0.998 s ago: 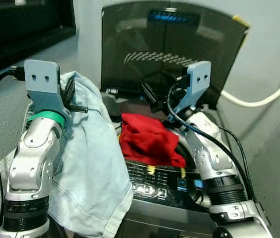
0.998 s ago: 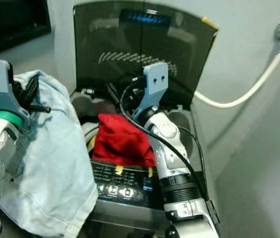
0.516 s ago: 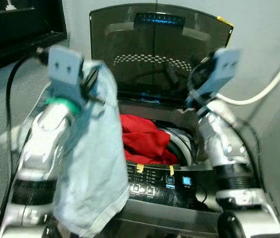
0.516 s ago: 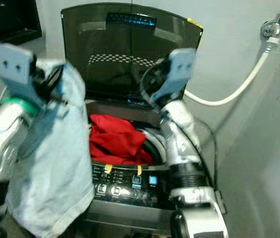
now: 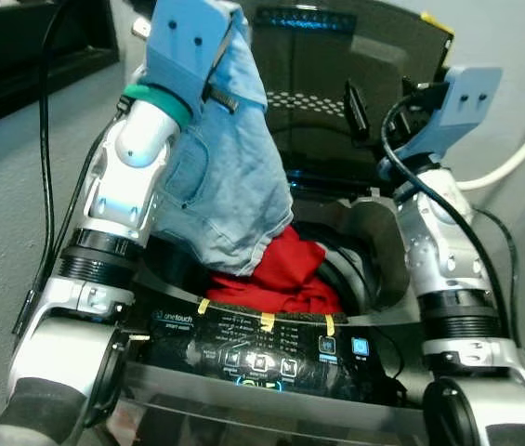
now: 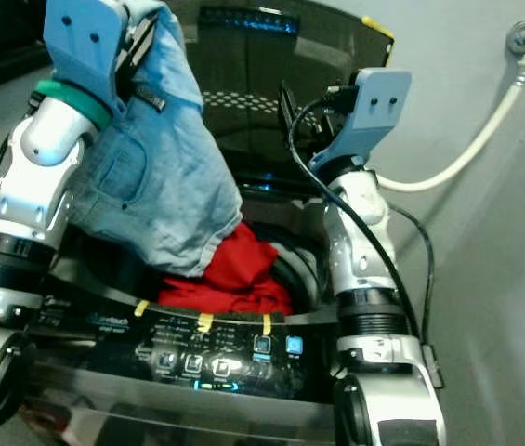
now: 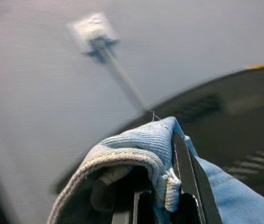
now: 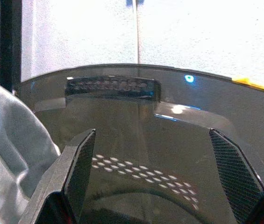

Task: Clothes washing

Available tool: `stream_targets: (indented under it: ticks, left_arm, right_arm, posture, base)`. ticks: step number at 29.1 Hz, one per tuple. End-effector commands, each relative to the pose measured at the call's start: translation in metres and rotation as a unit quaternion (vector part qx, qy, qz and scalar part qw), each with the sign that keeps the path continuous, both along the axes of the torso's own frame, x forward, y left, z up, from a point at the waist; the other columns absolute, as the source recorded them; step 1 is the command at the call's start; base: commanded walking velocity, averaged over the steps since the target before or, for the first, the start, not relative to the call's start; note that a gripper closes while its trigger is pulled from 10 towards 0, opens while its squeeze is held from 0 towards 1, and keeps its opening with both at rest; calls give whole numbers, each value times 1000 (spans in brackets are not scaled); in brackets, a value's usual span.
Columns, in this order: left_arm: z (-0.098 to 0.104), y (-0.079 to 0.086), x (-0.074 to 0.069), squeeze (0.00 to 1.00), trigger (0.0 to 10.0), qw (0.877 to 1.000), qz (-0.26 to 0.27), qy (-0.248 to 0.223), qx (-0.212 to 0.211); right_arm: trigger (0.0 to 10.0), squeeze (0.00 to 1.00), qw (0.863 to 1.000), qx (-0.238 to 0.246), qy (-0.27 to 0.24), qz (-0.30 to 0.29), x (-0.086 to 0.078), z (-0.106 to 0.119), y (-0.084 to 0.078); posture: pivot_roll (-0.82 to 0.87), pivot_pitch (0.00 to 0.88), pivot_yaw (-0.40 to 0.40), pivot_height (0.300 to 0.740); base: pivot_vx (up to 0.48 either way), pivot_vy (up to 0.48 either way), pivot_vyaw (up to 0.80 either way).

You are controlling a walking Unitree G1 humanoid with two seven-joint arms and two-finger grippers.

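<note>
Your left gripper [image 5: 225, 37] is clamped on the pale blue denim garment [image 5: 229, 181], which hangs straight down, its hem touching the red cloth [image 5: 285, 274] in the open washing machine drum [image 5: 360, 265]. Your right gripper [image 5: 355, 107] hovers nearby, fingers apart, empty.

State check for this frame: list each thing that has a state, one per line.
Washer lid: open, upright.
Jeans: held up over the drum by the left gripper, hem touching the red cloth.
Red cloth: heaped in the drum opening.
Right gripper: jaws open, empty, facing the lid.
Control panel: lit.
</note>
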State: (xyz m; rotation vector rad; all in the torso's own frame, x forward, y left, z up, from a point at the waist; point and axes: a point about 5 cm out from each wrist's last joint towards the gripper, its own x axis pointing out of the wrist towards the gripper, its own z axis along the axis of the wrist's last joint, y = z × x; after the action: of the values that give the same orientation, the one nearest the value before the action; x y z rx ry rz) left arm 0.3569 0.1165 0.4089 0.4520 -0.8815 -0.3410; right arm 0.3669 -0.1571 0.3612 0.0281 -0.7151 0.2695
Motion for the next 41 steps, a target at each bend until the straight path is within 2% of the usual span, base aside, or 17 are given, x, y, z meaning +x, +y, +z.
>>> stream_targets:
  ticks: [1, 4, 5, 7, 9, 11, 12, 13, 16, 17, 20, 24, 25, 28, 33, 37, 41]
  left_arm:
    - [-4, -5, -1, 0, 10000, 1000, -25, 5, 15]
    - [-34, -10, 0, 0, 10000, 993, -69, 59, 81]
    - [-34, -10, 0, 0, 10000, 993, -69, 59, 81]
    - [-54, 1, 1, 0, 10000, 987, -53, 99, 113]
    - [-54, 1, 1, 0, 10000, 987, -53, 99, 113]
    - [-59, 21, -2, 0, 10000, 985, -54, 118, 111]
    - [-59, 21, -2, 0, 10000, 985, -54, 118, 111]
    - [-59, 28, -7, 0, 10000, 984, -84, 124, 101]
    - [-52, 32, -32, 0, 10000, 956, -243, 163, 29]
    - [-52, 32, -32, 0, 10000, 956, -243, 163, 29]
    - [-56, 36, -45, 0, 10000, 933, -306, 188, 18]
    - [-71, 44, -41, 0, 10000, 936, -263, 224, 63]
    - [-86, 52, -31, 0, 10000, 943, -190, 248, 117]
    - [-105, 58, -21, 0, 10000, 943, -125, 262, 165]
    - [-114, 52, -9, 0, 10000, 957, -96, 241, 128]
    - [-114, 49, -1, 0, 10000, 959, -99, 242, 110]
    - [-110, 42, 10, 0, 10000, 955, -123, 248, 111]
  right_arm:
    - [10000, 0, 1000, -7, 12, 15, 0, -5, 2]
    - [10000, 0, 992, -90, 80, 37, 3, -18, 0]
    - [10000, 0, 992, -90, 80, 37, 3, -18, 0]
    - [10000, 0, 968, -174, 148, 100, -1, -32, -10]
    - [10000, 0, 968, -174, 148, 100, -1, -32, -10]
    - [10000, 0, 937, -233, 155, 208, -21, -36, -14]
    - [10000, 0, 937, -233, 155, 208, -21, -36, -14]
    - [10000, 0, 917, -258, 152, 262, -33, -39, -13]
    - [10000, 0, 869, -305, 132, 367, -61, -47, 1]
    - [10000, 0, 869, -305, 132, 367, -61, -47, 1]
    - [10000, 0, 837, -319, 145, 421, -74, -54, 16]
    - [10000, 0, 825, -330, 164, 428, -75, -57, 18]
    - [10000, 0, 820, -334, 172, 433, -77, -59, 17]
    - [10000, 0, 812, -341, 179, 439, -79, -61, 18]
    - [10000, 0, 805, -350, 193, 438, -81, -68, 21]
    - [10000, 0, 803, -352, 196, 440, -81, -68, 23]
    - [10000, 0, 797, -371, 245, 409, -73, -79, 25]
  posture:
    - [65, 18, 21, 740]
    - [58, 24, 23, 740]
    - [58, 24, 23, 740]
    - [57, 27, 20, 740]
    - [57, 27, 20, 740]
    - [63, 28, 16, 740]
    - [63, 28, 16, 740]
    - [69, 29, 7, 740]
    - [72, 30, 5, 740]
    - [72, 30, 5, 740]
    - [77, 37, 1, 740]
    - [84, 40, 2, 740]
    - [84, 39, 5, 740]
    - [85, 39, 5, 740]
    - [86, 45, 0, 740]
    - [87, 46, -1, 740]
    - [84, 56, -8, 740]
  base:
    - [0, 0, 0]
    - [0, 0, 0]
    - [0, 0, 0]
    - [0, 0, 0]
    - [0, 0, 0]
    - [0, 0, 0]
    - [0, 0, 0]
    - [0, 0, 0]
    - [0, 0, 0]
    - [0, 0, 0]
    - [0, 0, 0]
    - [0, 0, 0]
    - [0, 0, 0]
    - [0, 0, 0]
    - [0, 0, 0]
    - [0, 0, 0]
    - [0, 0, 0]
